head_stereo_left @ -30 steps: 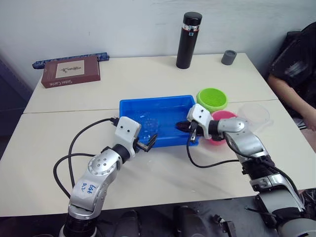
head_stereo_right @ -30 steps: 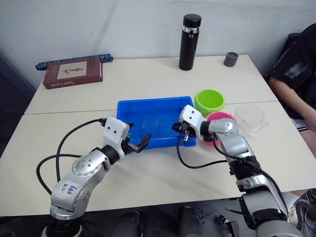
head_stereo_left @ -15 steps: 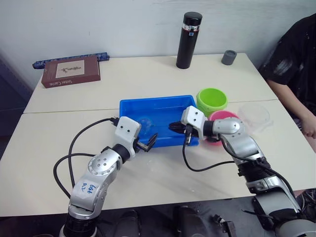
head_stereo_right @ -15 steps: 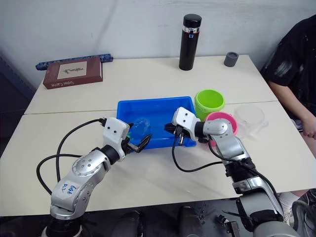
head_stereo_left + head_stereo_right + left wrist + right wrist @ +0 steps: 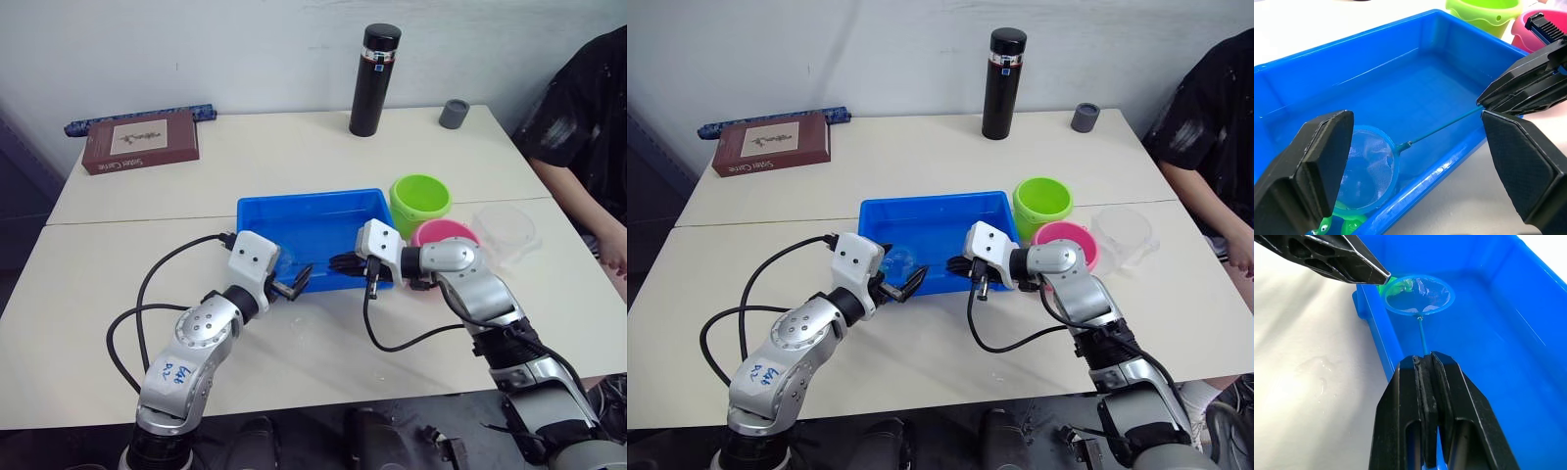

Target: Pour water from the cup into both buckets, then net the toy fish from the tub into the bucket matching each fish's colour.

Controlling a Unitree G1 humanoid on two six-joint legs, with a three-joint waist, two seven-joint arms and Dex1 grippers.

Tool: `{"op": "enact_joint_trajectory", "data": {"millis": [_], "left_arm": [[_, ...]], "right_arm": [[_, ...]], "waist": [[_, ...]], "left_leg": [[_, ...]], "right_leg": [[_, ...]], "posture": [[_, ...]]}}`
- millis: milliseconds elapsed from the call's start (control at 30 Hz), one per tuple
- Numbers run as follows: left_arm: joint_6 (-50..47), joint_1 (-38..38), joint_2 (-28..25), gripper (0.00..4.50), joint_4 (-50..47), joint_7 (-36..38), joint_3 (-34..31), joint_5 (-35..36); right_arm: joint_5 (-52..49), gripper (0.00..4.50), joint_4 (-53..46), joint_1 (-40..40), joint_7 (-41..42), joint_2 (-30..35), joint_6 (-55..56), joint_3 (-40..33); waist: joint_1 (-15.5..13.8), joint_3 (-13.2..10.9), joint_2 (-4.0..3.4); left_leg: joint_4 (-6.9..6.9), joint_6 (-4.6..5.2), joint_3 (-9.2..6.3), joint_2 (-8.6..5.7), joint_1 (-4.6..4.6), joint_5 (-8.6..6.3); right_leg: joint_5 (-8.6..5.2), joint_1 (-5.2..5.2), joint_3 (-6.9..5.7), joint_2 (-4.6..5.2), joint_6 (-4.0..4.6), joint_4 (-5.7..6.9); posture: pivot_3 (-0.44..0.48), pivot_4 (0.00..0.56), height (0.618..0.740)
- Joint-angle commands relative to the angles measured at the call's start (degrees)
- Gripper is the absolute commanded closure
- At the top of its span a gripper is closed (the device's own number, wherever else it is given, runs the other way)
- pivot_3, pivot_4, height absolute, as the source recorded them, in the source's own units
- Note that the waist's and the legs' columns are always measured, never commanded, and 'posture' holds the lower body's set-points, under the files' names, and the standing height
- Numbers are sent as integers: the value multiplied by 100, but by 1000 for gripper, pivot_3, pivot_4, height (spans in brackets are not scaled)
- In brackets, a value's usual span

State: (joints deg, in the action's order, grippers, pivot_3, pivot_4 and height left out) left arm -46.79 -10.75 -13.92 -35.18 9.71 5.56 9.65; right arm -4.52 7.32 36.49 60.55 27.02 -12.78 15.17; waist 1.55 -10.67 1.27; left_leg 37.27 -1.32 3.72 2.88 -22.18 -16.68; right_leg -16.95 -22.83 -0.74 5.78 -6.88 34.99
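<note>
A: Check the table first. What has changed since a second ago?

B: The right arm has swung inward. One second back its claw sat by the pink bucket; now the right claw is over the tub, near its front wall.

A: Claw state?

B: Right claw clamped tight on the net's handle. The net reaches across to the tub's left front corner, hoop down at the water.

A: Left claw?

B: The left claw stands wide open, holding nothing, at the tub's front edge. It has not moved.

A: Fish?

B: Green fish lie in that same corner, under and beside the hoop. One looks partly inside the rim; I cannot confirm it is caught.

A: Meaning for the task?

B: Judging from this, a new scooping pass has begun. A green catch would go to the green bucket. The cup stands beside the pink bucket.
</note>
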Motion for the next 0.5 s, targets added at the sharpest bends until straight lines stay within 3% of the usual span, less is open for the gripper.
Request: {"op": "enact_joint_trajectory", "data": {"millis": [33,500], "left_arm": [[127,-30,5,16,-145,-6,-25,-36],[-145,425,-198,16,-575,-108,-316,-103]], "right_arm": [[7,4500,35,56,-19,41,140,-60],[68,4500,241,67,32,110,346,-61]], "waist": [[-1,0,0],[2,0,0]], "left_leg": [[0,0,0,0,0,0],[-2,0,0,1,1,0]], "right_leg": [[0,0,0,0,0,0],[0,0,-1,0,0,0]], "posture": [[0,150,740],[0,150,740]]}}
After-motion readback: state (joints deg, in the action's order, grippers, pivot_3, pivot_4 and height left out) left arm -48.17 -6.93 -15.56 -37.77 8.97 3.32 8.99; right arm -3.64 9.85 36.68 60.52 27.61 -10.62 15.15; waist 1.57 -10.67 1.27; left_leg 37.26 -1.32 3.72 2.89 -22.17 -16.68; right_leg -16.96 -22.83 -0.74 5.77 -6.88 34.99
